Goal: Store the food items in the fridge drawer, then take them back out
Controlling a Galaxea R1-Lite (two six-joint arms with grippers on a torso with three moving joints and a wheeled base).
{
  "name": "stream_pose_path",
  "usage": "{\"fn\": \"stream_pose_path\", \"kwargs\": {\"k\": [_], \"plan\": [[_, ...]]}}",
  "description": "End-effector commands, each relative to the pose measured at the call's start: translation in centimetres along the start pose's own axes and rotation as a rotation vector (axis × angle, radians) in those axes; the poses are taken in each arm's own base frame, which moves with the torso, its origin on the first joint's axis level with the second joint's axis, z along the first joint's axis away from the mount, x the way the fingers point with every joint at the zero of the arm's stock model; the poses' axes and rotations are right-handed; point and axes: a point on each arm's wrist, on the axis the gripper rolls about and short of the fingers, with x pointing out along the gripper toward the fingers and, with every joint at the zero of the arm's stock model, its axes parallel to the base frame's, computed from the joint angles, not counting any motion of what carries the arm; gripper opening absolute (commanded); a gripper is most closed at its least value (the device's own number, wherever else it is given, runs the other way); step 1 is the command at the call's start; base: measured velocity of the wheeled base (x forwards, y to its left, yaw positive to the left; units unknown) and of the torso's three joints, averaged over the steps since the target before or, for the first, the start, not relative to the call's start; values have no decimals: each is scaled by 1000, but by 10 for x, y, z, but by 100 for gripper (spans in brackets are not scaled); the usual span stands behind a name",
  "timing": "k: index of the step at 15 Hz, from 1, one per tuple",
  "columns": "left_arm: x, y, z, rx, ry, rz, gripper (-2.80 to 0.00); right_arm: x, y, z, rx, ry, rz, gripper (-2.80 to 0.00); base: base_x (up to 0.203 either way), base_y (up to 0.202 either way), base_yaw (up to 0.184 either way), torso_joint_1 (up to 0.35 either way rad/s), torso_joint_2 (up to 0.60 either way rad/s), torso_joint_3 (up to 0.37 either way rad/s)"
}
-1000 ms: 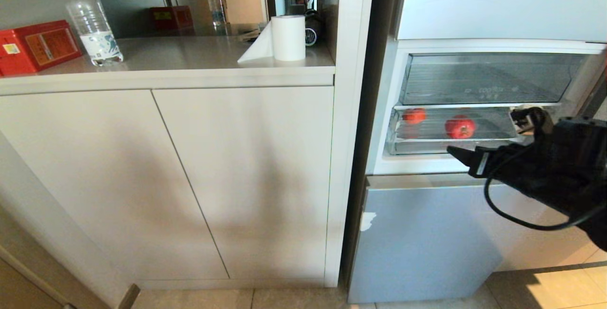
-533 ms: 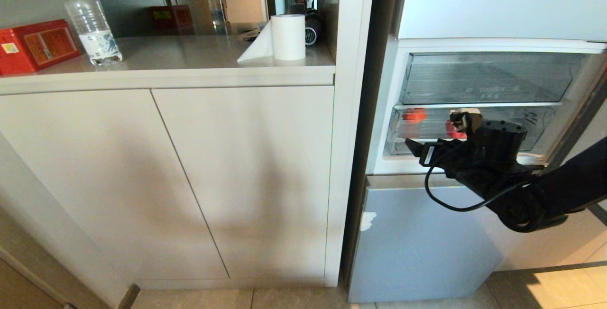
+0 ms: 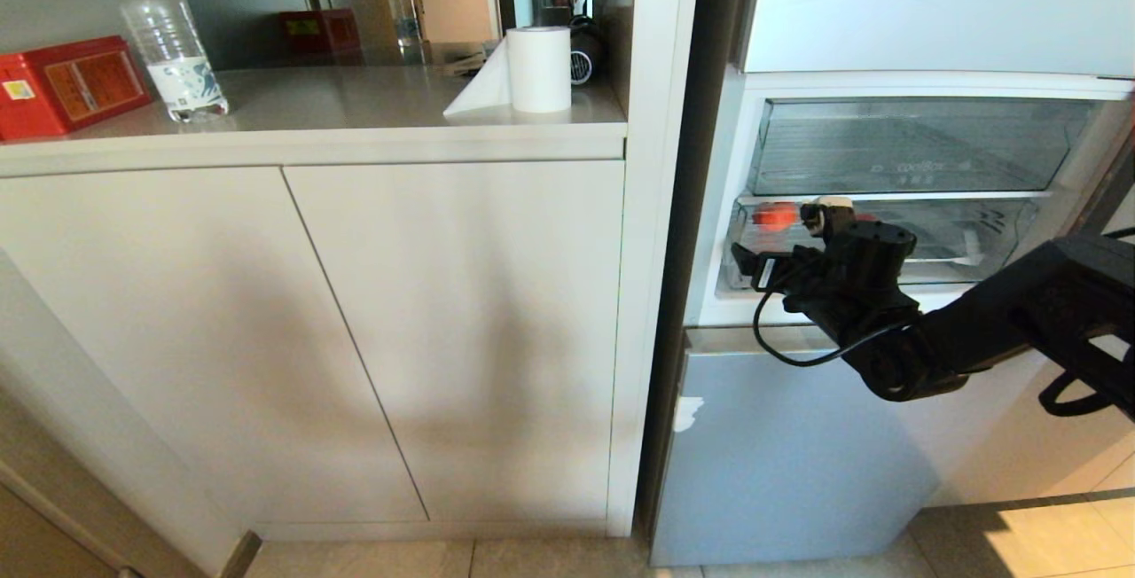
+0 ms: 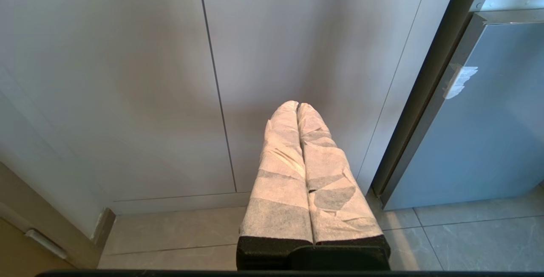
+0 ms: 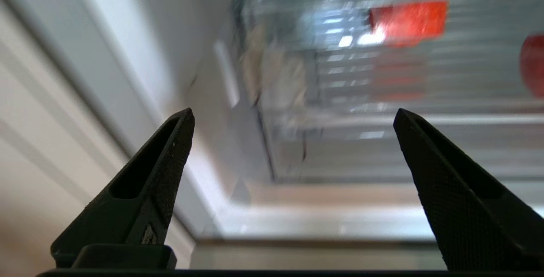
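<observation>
Ribbed clear plastic forms the fridge drawer (image 3: 958,246) at right of the head view, holding a small glossy red piece (image 3: 774,215) at its left end. In front, the matte black right gripper (image 5: 293,115) spreads its tapered, textured fingers (image 5: 168,158) wide, empty. The left gripper (image 4: 297,107), wrapped in crinkled white fabric, is pressed closed near smooth cabinet doors (image 4: 127,77).
</observation>
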Motion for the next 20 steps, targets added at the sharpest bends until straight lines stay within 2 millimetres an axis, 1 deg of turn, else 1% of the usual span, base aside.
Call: {"fn": "stream_pose_path", "kwargs": {"k": [1,4,13,14,20], "plan": [[0,0,0,0,2,0,-280,11,0,-9,-1,-7,-16,0,0,0,0,0,0,0],[0,0,0,0,2,0,-280,21,1,-10,-3,-31,-22,0,0,0,0,0,0,0],[0,0,0,0,2,0,-280,29,7,4,3,-88,-17,0,0,0,0,0,0,0],[0,0,0,0,2,0,-280,29,8,5,3,-90,-14,-280,0,0,0,0,0,0],[0,0,0,0,2,0,-280,28,24,2,1,-78,17,-280,0,0,0,0,0,0]]}}
